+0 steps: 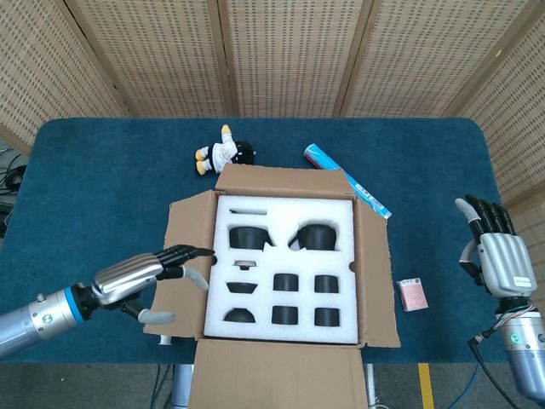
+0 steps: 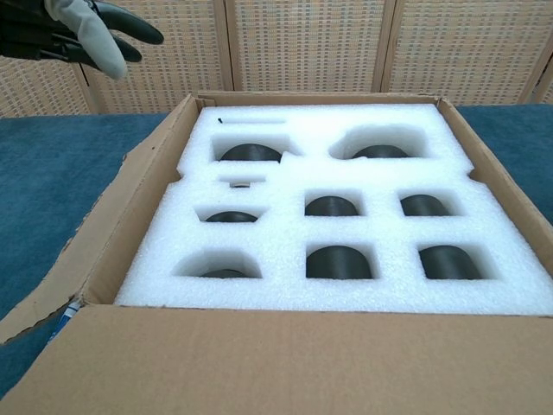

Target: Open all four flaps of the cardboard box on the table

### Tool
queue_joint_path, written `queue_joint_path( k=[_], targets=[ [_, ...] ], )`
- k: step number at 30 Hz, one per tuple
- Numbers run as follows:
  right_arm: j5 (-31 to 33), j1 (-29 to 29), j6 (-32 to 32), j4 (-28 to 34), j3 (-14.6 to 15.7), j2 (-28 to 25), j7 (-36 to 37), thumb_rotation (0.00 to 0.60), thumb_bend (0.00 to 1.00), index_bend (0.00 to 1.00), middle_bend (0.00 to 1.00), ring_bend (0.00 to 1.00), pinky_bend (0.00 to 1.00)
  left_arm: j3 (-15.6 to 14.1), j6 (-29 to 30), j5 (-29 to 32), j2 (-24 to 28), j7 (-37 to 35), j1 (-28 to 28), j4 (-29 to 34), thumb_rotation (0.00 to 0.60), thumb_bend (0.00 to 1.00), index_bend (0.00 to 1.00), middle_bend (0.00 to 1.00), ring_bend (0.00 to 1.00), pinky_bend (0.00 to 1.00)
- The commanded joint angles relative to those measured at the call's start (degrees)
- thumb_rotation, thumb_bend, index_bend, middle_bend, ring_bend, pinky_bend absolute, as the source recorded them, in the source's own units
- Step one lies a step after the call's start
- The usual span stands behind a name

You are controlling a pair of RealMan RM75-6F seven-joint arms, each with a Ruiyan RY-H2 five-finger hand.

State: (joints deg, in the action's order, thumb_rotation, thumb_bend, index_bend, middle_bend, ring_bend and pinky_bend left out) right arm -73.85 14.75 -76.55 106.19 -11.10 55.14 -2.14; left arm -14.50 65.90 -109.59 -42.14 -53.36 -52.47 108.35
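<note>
Cardboard box (image 1: 372,281) holds pocketed white foam (image 1: 285,256); both hands (image 1: 145,277) (image 1: 498,260) spread, empty.

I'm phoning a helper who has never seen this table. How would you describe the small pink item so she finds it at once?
Start at the open cardboard box in the middle of the blue table. On the cloth just beyond the box's right flap, between the box and the right hand, lies a small pink card-like packet. It is the only pink thing there, flat and roughly square.

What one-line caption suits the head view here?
Cardboard box with its flaps folded out, foam insert exposed; left hand open above the left flap, right hand idle.
</note>
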Motion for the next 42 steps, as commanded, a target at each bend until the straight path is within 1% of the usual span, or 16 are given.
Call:
queue_joint_path(
  k=[1, 4, 6, 8, 15, 21, 25, 27, 37, 42],
  targets=[
    [0.16, -0.07, -0.09, -0.23, -0.02, 0.13, -0.08, 0.600, 0.98, 0.09, 0.06, 0.00, 0.00, 4.04, -0.29, 11.24, -1.59, 19.16, 8.17, 1.38, 0.087, 0.11, 0.23, 0.00, 0.00, 0.00],
    [0.47, -0.15, -0.15, -0.58, -0.04, 0.27, -0.21, 0.600, 0.98, 0.09, 0.06, 0.00, 0.00, 5.45, 1.47, 15.06, -3.04, 27.78, 11.30, 0.72, 0.086, 0.11, 0.20, 0.00, 0.00, 0.00],
    [0.67, -0.19, -0.22, -0.78, -0.08, 0.39, -0.34, 0.600, 0.98, 0.09, 0.06, 0.00, 0.00, 6.22, 2.79, 17.20, -4.02, 32.21, 13.25, 0.47, 0.086, 0.11, 0.19, 0.00, 0.00, 0.00],
    [0.85, -0.24, -0.34, -0.99, -0.14, 0.54, -0.43, 0.600, 0.98, 0.09, 0.06, 0.00, 0.00, 6.93, 4.23, 19.08, -4.91, 35.58, 15.12, 0.09, 0.085, 0.11, 0.18, 0.00, 0.00, 0.00],
    [1.48, -0.40, -0.47, -1.79, -0.18, 1.02, -0.81, 0.600, 0.98, 0.09, 0.06, 0.00, 0.00, 8.47, 8.10, 23.84, -7.09, 43.59, 20.57, -1.84, 0.085, 0.11, 0.15, 0.00, 0.00, 0.00],
    [1.45, -0.44, -0.75, -2.27, 0.03, 1.48, -2.27, 0.600, 0.98, 0.09, 0.06, 0.00, 0.00, 9.75, 11.69, 26.07, -8.91, 46.92, 24.39, -3.50, 0.087, 0.11, 0.15, 0.00, 0.00, 0.00],
    [1.25, -0.43, -1.18, -2.48, 0.46, 2.30, -4.71, 0.600, 0.98, 0.09, 0.06, 0.00, 0.00, 10.28, 16.06, 28.13, -11.18, 49.89, 28.86, -5.10, 0.091, 0.11, 0.15, 0.00, 0.00, 0.00],
    [1.17, -0.44, -1.59, -2.42, 0.53, 2.72, -5.87, 0.600, 0.98, 0.09, 0.06, 0.00, 0.00, 10.43, 17.57, 28.68, -11.71, 50.02, 30.64, -5.35, 0.090, 0.11, 0.15, 0.00, 0.00, 0.00],
    [1.06, -0.87, -2.29, -2.21, 1.09, 3.77, -8.02, 0.600, 0.98, 0.09, 0.06, 0.00, 0.00, 10.79, 21.14, 29.30, -13.25, 52.27, 36.88, -6.07, 0.093, 0.11, 0.15, 0.00, 0.00, 0.00],
    [1.28, -0.92, -2.18, -2.48, 1.10, 4.05, -8.12, 0.600, 0.98, 0.09, 0.06, 0.00, 0.00, 11.12, 21.23, 29.79, -13.51, 52.71, 38.52, -6.21, 0.089, 0.11, 0.15, 0.00, 0.00, 0.00]
  ],
)
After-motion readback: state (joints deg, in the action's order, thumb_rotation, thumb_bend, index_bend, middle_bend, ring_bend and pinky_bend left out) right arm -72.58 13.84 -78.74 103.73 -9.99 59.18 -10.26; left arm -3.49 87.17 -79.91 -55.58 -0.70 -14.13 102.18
